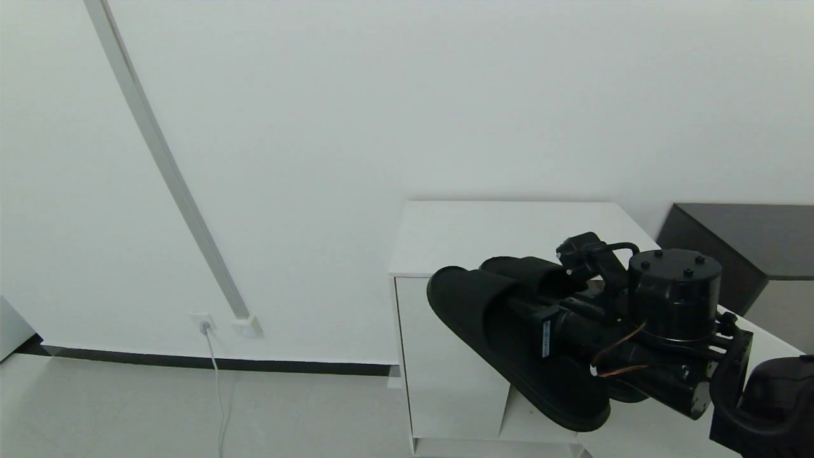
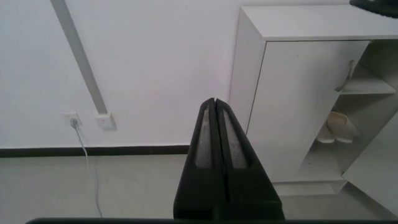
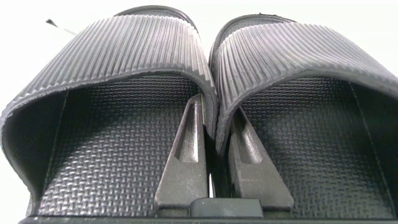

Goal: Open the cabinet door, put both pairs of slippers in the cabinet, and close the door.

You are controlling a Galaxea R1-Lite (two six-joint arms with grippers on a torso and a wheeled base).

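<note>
A pair of black slippers [image 1: 509,331] is held up in the air by the right gripper [image 3: 215,109], in front of the white cabinet [image 1: 509,229] and near its top edge. The slippers look like soft rubber. Thin ridges are seen across the top straps, and a small criss-cross pattern is pressed into the inside of the soles. The toes are round. The pair is tilted, with the toes higher than the heels. The two slippers are side by side and touching. One gripper finger is pushed into each slipper, and the two inner walls are squeezed between the fingers, so the gripper is narrow and clamped on the pair. A small pale label [image 1: 545,337] is stuck on the gripper body. Its print is too small to be read.

The left gripper [image 2: 215,102] is pressed tight with nothing in it. Its flat black fingers are laid against each other.

The cabinet is smooth, flat and boxy. One side is open, and shelves are seen inside. A pair of pale slippers [image 2: 336,127] is laid on a lower shelf. A thin handle [image 2: 350,74] is seen at the edge of the white door panel [image 2: 305,106]. In the head view, much of the cabinet front is hidden by the black slippers and the right arm.

A dark grey box-shaped piece of furniture [image 1: 750,235] is set just beside the cabinet. A long grey cable cover [image 1: 159,152] is slanted across the white wall. Near its lower end a wall socket [image 1: 202,321] is fixed, and a white cord [image 1: 219,394] is hung from it down to the shiny pale floor [image 1: 127,407].
</note>
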